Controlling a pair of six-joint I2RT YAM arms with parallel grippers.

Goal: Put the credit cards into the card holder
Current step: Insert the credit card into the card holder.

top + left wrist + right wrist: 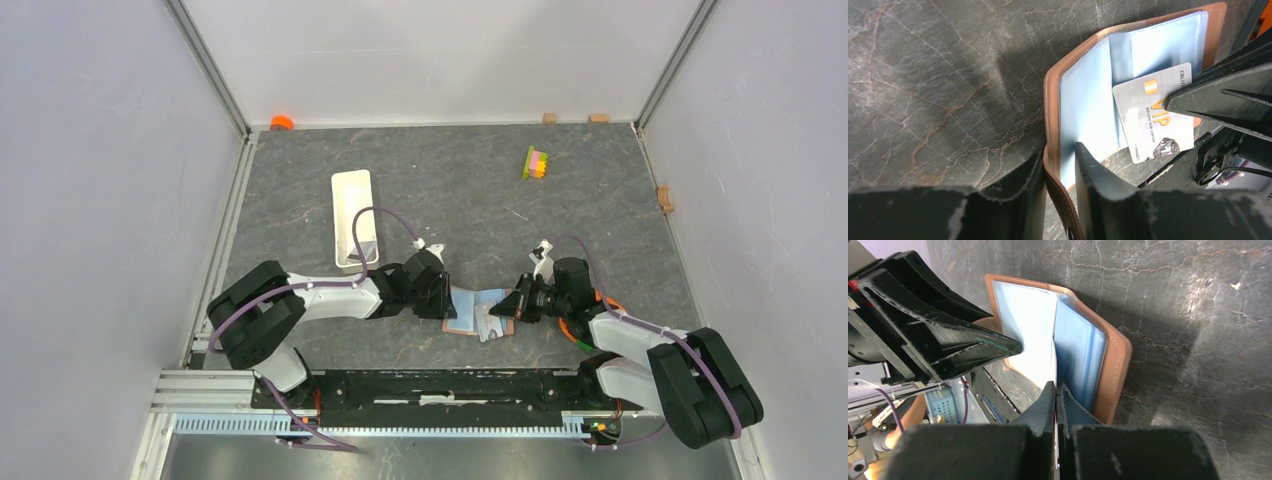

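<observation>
The left gripper (pixel 1058 162) is closing on the edge of the open card holder (pixel 1083 100). The right gripper (pixel 1056 388), its jaws almost together, pinches a credit card (pixel 1148 122) that lies slantwise on the holder's pale blue inner leaf. A white tray (pixel 353 215) sits well beyond the holder.

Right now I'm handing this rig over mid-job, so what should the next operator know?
The left gripper is closing on the open card holder, at its edge.
The right gripper is shut on one credit card, which lies over the blue inner sleeves, one corner past the rim.
Done: holder open, card at it.
Left: seat the card in a sleeve. No other card shows clearly.
</observation>
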